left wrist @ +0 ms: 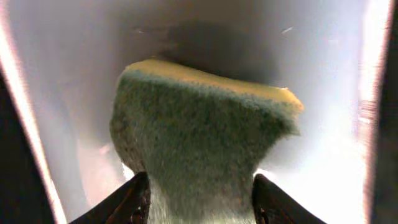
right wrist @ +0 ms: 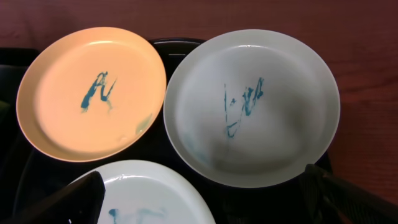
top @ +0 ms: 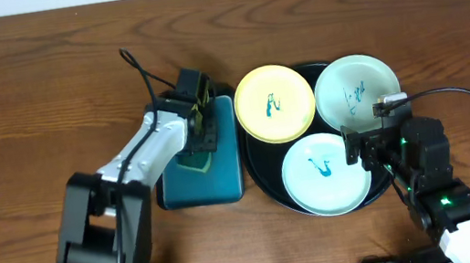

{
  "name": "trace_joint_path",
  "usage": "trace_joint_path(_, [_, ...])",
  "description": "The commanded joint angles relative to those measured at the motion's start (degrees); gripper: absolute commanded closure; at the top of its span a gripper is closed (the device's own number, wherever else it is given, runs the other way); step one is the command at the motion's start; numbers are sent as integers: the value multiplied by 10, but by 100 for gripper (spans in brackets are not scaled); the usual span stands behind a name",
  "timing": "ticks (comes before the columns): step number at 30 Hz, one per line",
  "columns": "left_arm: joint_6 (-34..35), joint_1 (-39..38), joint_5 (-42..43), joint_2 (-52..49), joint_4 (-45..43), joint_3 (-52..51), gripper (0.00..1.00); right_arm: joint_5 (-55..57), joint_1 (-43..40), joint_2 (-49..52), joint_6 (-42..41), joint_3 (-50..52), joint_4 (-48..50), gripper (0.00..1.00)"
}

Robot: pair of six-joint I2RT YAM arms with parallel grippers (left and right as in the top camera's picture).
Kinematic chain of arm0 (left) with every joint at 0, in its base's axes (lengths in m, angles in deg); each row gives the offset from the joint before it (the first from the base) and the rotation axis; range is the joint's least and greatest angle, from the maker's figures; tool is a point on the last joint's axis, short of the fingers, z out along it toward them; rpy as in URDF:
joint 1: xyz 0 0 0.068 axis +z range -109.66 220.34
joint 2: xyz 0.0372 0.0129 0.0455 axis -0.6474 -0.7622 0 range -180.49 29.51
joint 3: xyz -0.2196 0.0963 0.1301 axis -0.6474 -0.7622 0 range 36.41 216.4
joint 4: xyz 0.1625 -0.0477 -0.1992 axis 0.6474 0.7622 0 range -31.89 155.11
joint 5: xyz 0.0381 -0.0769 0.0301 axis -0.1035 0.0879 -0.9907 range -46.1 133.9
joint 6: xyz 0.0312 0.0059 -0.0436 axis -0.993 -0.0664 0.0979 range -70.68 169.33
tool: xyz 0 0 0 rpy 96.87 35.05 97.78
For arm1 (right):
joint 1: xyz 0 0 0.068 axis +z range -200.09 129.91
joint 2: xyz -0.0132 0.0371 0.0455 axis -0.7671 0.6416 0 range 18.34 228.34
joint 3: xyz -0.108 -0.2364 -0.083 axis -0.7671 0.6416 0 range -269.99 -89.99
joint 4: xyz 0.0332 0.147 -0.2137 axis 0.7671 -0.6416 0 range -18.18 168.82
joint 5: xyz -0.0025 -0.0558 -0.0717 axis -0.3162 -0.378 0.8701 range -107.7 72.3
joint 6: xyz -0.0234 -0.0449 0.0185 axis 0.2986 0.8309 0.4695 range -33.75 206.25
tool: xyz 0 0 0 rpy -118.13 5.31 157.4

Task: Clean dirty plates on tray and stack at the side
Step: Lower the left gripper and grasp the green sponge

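Three dirty plates with blue marks lie on a black round tray [top: 266, 187]: a yellow plate [top: 275, 101] [right wrist: 93, 93], a pale green plate [top: 356, 89] [right wrist: 252, 106] and a light blue plate [top: 325, 173] [right wrist: 146, 196]. My left gripper [top: 199, 123] is shut on a green and yellow sponge [left wrist: 199, 143], held down in a teal container [top: 210, 186]. My right gripper [top: 368, 148] is open and empty, hovering over the right edge of the light blue plate.
The teal rectangular container sits just left of the tray. Brown wooden table [top: 26, 87] lies all around. A black cable [top: 139, 71] runs over the left arm.
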Motion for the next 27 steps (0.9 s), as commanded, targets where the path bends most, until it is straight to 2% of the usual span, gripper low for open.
trace_joint_path(1, [1,0,5,51,4,4,47,-2,-2,1,6,-15,1,1])
trace_joint_path(18, [3,0,5,-4,2,-12,46,-2,-2,1,6,-15,0,1])
trace_joint_path(27, [3,0,6,-21,2,-12,52,-2,-2,1,6,-15,0,1])
